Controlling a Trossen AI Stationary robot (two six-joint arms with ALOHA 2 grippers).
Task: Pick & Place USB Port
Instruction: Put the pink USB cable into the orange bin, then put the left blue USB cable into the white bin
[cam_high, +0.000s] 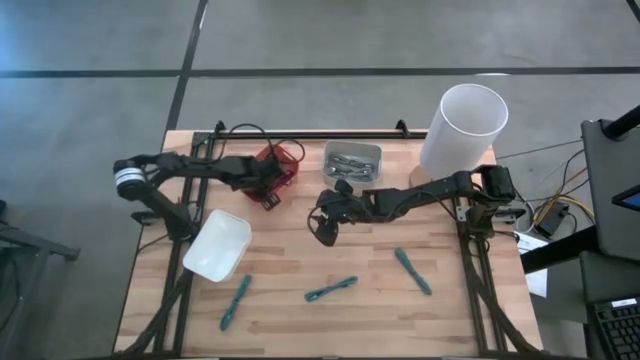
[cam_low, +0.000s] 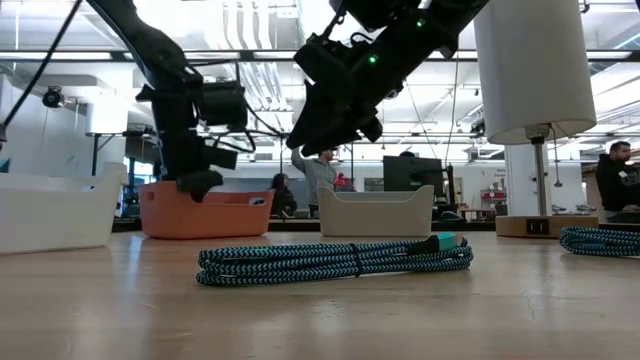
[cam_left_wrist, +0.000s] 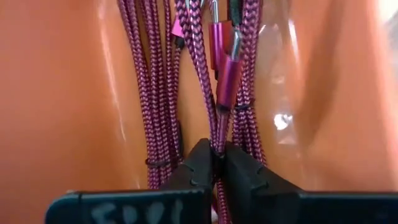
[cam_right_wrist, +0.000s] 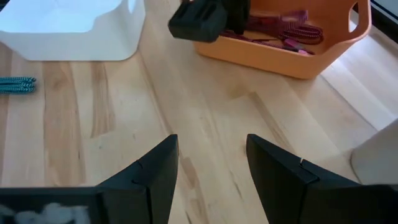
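Magenta braided USB cables (cam_left_wrist: 163, 93) lie bundled in the orange bin (cam_high: 277, 168) at the far edge of the table, just left of centre. My left gripper (cam_left_wrist: 217, 163) reaches down into that bin (cam_low: 205, 214) and is shut on a cable strand. My right gripper (cam_right_wrist: 211, 167) hovers open above bare wood near the table's middle (cam_high: 325, 222), holding nothing. In the right wrist view the orange bin (cam_right_wrist: 298, 53) and the left gripper (cam_right_wrist: 208, 18) show ahead of it. Three coiled teal cables (cam_high: 332, 290) (cam_high: 235, 300) (cam_high: 412, 271) lie flat along the table's near part. My left gripper pinches a magenta cable strand (cam_left_wrist: 219, 134) between its two fingertips, just behind the cable's metallic pink plug (cam_left_wrist: 229, 78). The fingers come from above, pointing down into the bin, and lie across the strand. The cable still rests among the other bundles in the bin.
A white bin (cam_high: 218, 245) stands left of centre, and a grey bin (cam_high: 352, 160) with dark cables stands at the far edge. A tall white cylinder (cam_high: 465, 122) stands at the far right corner. The nearest teal cable (cam_low: 335, 262) lies in the foreground. People stand in the room behind.
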